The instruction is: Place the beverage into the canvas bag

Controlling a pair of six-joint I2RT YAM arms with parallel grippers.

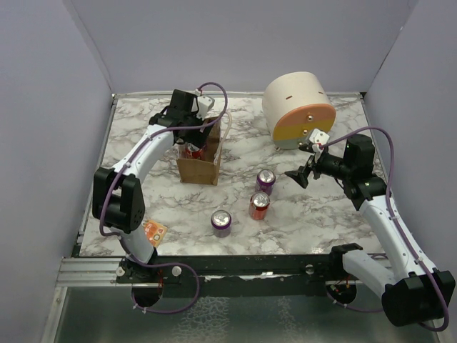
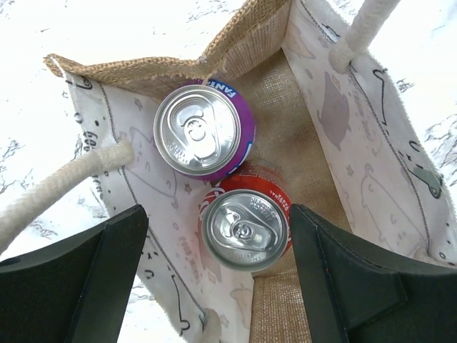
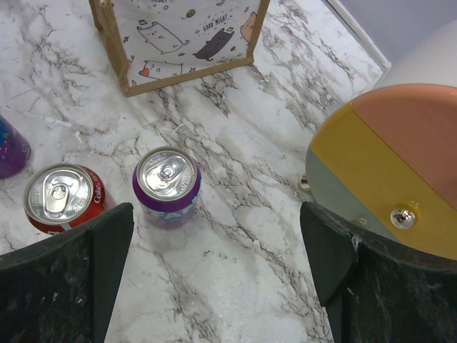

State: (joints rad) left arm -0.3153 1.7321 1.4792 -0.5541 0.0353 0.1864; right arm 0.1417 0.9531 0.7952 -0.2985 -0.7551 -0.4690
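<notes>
I see L arm (image 1: 146, 153) stretched out, L claw (image 2: 218, 221) spread over the canvas bag (image 2: 357, 143). R claw (image 3: 216, 214) spread too, over desk (image 3: 243, 150).

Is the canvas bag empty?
No, the left wrist view shows a purple can and a red can standing upright inside the canvas bag.
</notes>
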